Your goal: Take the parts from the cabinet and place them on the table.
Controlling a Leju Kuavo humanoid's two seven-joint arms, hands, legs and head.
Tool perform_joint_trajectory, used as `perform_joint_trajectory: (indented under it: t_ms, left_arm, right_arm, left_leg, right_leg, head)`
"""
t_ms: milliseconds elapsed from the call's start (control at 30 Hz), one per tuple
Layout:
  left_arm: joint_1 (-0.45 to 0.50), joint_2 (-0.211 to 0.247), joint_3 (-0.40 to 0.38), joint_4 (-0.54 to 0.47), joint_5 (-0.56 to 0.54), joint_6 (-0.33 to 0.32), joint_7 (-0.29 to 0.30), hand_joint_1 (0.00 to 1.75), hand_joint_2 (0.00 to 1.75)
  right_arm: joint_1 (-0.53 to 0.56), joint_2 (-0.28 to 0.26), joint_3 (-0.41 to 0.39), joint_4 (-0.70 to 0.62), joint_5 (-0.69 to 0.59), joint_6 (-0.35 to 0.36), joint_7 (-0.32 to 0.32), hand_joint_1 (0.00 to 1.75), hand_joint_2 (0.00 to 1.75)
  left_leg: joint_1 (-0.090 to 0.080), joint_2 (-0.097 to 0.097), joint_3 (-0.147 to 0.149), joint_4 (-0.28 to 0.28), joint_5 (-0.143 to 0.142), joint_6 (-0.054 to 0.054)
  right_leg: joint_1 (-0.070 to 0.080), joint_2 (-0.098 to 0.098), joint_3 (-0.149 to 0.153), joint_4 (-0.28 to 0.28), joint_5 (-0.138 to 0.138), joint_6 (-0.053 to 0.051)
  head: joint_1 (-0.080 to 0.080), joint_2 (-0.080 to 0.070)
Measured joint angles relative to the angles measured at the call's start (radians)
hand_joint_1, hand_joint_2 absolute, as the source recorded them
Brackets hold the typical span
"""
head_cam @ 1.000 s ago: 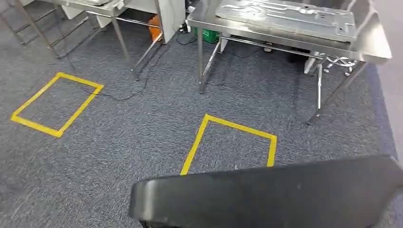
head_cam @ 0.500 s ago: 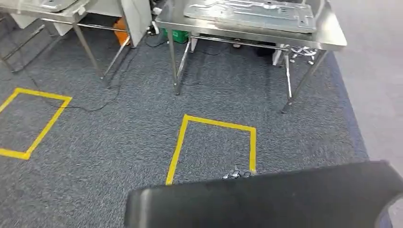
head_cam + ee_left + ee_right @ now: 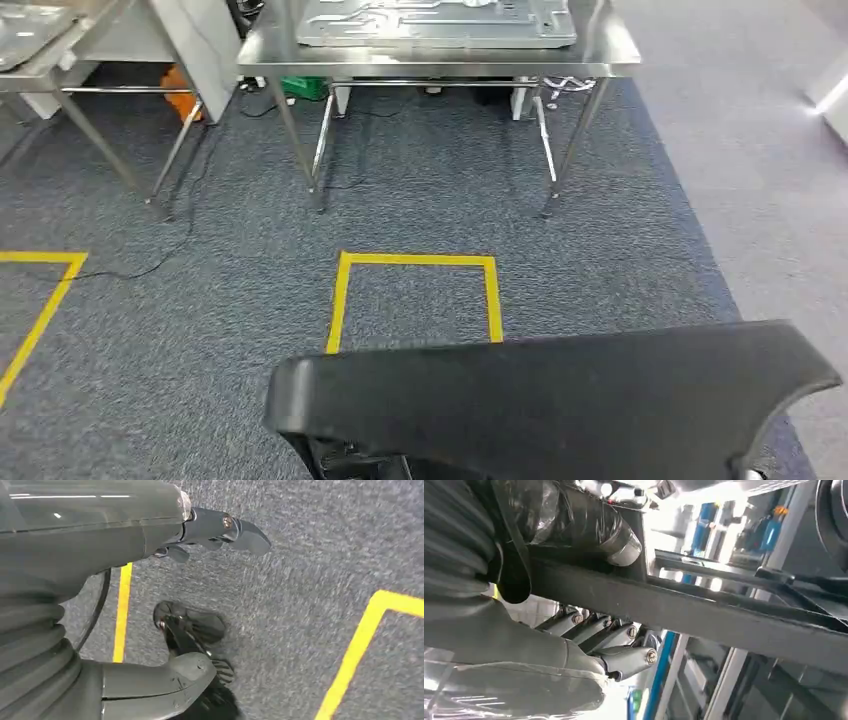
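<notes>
A large black moulded part (image 3: 560, 400) spans the lower head view, carried in front of my body. In the right wrist view my right hand (image 3: 609, 645) curls its fingers under a dark edge of this part (image 3: 704, 615) and grips it. My left hand (image 3: 90, 545) hangs over the carpet, fingers (image 3: 225, 527) stretched out and thumb (image 3: 165, 680) apart, with nothing between them. Straight ahead stands a steel table (image 3: 430, 68) with a flat silver metal panel (image 3: 440, 20) lying on it.
A yellow tape square (image 3: 415, 262) marks the grey carpet in front of the table. Part of another yellow outline (image 3: 40, 310) lies at the left. A second steel table (image 3: 40, 70) stands at the far left. Cables trail under both tables.
The whole view has shifted: the camera has turned, so the steel table and the yellow square now lie straight ahead. The black part stays across the bottom of the view.
</notes>
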Motion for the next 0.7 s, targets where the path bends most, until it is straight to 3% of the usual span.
perform_joint_trajectory:
  t_ms: [33,67,100,133,167,233,300,333,367,400,467,500,533,567,633,667,700]
  left_arm:
    - [0.0,0.0,0.0,0.0,0.0,0.0,0.0,0.0,1.75]
    - [0.0,0.0,0.0,0.0,0.0,0.0,0.001,0.0,1.75]
    - [-0.001,0.0,0.0,0.0,0.0,0.0,0.001,0.0,1.75]
    - [-0.001,0.0,0.0,0.0,0.001,0.0,0.001,0.0,1.75]
    - [-0.001,0.003,0.0,0.0,0.002,-0.001,0.003,0.0,1.75]
    - [-0.005,0.002,0.0,0.0,0.007,-0.01,0.005,0.0,1.75]
    - [-0.006,0.003,0.0,0.0,0.01,-0.022,0.004,0.0,1.75]
    - [-0.007,0.0,0.0,0.0,0.011,-0.028,0.003,0.0,1.75]
    - [-0.006,0.0,0.001,0.0,0.011,-0.031,0.003,0.0,1.75]
    - [-0.003,0.001,0.001,0.0,0.011,-0.033,0.003,0.0,1.75]
    - [0.002,0.001,0.001,0.0,0.014,-0.039,0.003,0.0,1.75]
    - [0.003,0.001,0.001,0.0,0.015,-0.042,0.002,0.0,1.75]
    - [0.003,0.001,0.001,0.0,0.015,-0.045,0.0,0.0,1.75]
    - [0.002,0.001,0.001,0.0,0.015,-0.046,-0.001,0.0,1.75]
    - [0.002,0.001,0.001,0.0,0.015,-0.048,-0.002,0.0,1.75]
    - [0.001,0.001,0.001,0.0,0.015,-0.048,-0.002,0.0,1.75]
    - [0.0,0.001,0.001,0.0,0.015,-0.048,-0.002,0.0,1.75]
  right_arm:
    - [0.0,0.0,0.0,0.0,0.0,0.0,0.0,1.43,1.75]
    - [0.0,0.0,0.0,0.0,-0.001,0.001,0.001,1.43,1.75]
    - [0.0,0.0,0.0,0.0,-0.002,0.001,0.001,1.43,1.75]
    - [0.0,0.0,0.0,0.0,-0.004,0.001,0.001,1.43,1.75]
    - [-0.001,0.0,0.0,0.001,-0.004,0.0,0.002,1.43,1.75]
    - [0.0,0.0,0.0,0.001,-0.002,-0.012,0.003,1.43,1.75]
    - [0.0,0.0,0.0,0.0,0.001,-0.021,0.004,1.43,1.75]
    - [0.0,0.0,0.0,-0.001,0.002,-0.024,0.005,1.43,1.75]
    - [-0.005,0.0,0.0,-0.001,0.002,-0.028,0.005,1.43,1.75]
    - [-0.01,0.0,0.0,-0.001,0.002,-0.029,0.005,1.43,1.75]
    - [-0.01,0.0,0.0,0.0,0.0,-0.031,0.008,1.43,1.75]
    - [-0.01,0.0,0.0,0.0,0.0,-0.034,0.009,1.43,1.75]
    - [-0.01,0.0,0.0,0.0,-0.001,-0.036,0.01,1.43,1.75]
    - [-0.01,0.0,0.0,0.0,-0.001,-0.037,0.01,1.43,1.75]
    - [-0.01,0.0,0.0,0.0,-0.001,-0.039,0.01,1.43,1.75]
    - [-0.01,0.0,0.0,0.0,-0.001,-0.04,0.01,1.43,1.75]
    - [-0.01,0.0,0.0,0.0,-0.001,-0.04,0.009,1.43,1.75]
  left_leg:
    - [-0.001,-0.001,0.004,-0.027,0.034,0.003]
    - [-0.001,-0.004,0.026,-0.093,0.085,0.008]
    - [-0.001,-0.016,0.066,-0.195,0.148,0.014]
    - [-0.003,-0.044,0.1,-0.285,0.193,0.023]
    - [-0.005,-0.06,0.107,-0.31,0.177,0.031]
    - [-0.01,-0.054,0.109,-0.319,0.177,0.033]
    - [-0.006,-0.047,0.113,-0.327,0.184,0.047]
    - [0.0,-0.038,0.117,-0.335,0.19,0.052]
    - [0.0,-0.036,0.118,-0.338,0.191,0.056]
    - [-0.001,-0.028,0.118,-0.338,0.189,0.063]
    - [-0.003,-0.014,0.118,-0.337,0.186,0.064]
    - [-0.003,-0.009,0.118,-0.337,0.182,0.062]
    - [-0.003,-0.005,0.121,-0.337,0.18,0.061]
    - [-0.003,-0.002,0.125,-0.336,0.177,0.058]
    - [-0.003,0.001,0.14,-0.337,0.169,0.051]
    - [-0.007,0.002,0.142,-0.335,0.163,0.043]
    - [-0.008,0.003,0.142,-0.333,0.16,0.036]
  right_leg:
    - [0.001,0.013,0.004,0.0,-0.002,0.0]
    - [0.002,0.026,0.01,0.0,-0.004,0.002]
    - [0.003,0.04,0.017,0.001,-0.007,0.005]
    - [0.002,0.049,0.02,0.001,-0.01,0.006]
    - [0.007,0.052,0.02,0.005,-0.014,0.011]
    - [-0.001,0.067,0.009,0.005,-0.012,0.025]
    - [0.0,0.076,0.009,-0.001,-0.011,0.039]
    - [-0.002,0.051,0.009,0.013,-0.019,0.04]
    - [0.003,0.007,-0.008,0.048,-0.045,0.044]
    - [0.0,-0.017,-0.046,0.12,-0.086,0.048]
    - [-0.008,-0.034,-0.129,0.28,-0.152,0.056]
    - [-0.011,-0.036,-0.152,0.318,-0.15,0.06]
    - [-0.014,-0.038,-0.147,0.3,-0.127,0.061]
    - [-0.017,-0.04,-0.119,0.243,-0.087,0.062]
    - [-0.017,-0.048,-0.019,0.053,0.006,0.055]
    - [-0.012,-0.056,0.007,0.006,-0.008,0.05]
    - [-0.008,-0.052,0.004,0.003,-0.007,0.045]
  head:
    - [0.0,0.0]
    - [0.0,0.0]
    - [0.0,0.0]
    - [0.0,0.0]
    - [0.001,0.0]
    - [0.0,0.0]
    - [0.0,0.0]
    - [0.0,0.0]
    - [0.002,0.0]
    - [0.0,0.0]
    - [0.001,0.0]
    - [0.001,0.0]
    - [0.001,0.0]
    - [0.001,0.0]
    - [0.001,0.0]
    - [0.001,0.0]
    - [0.001,0.0]
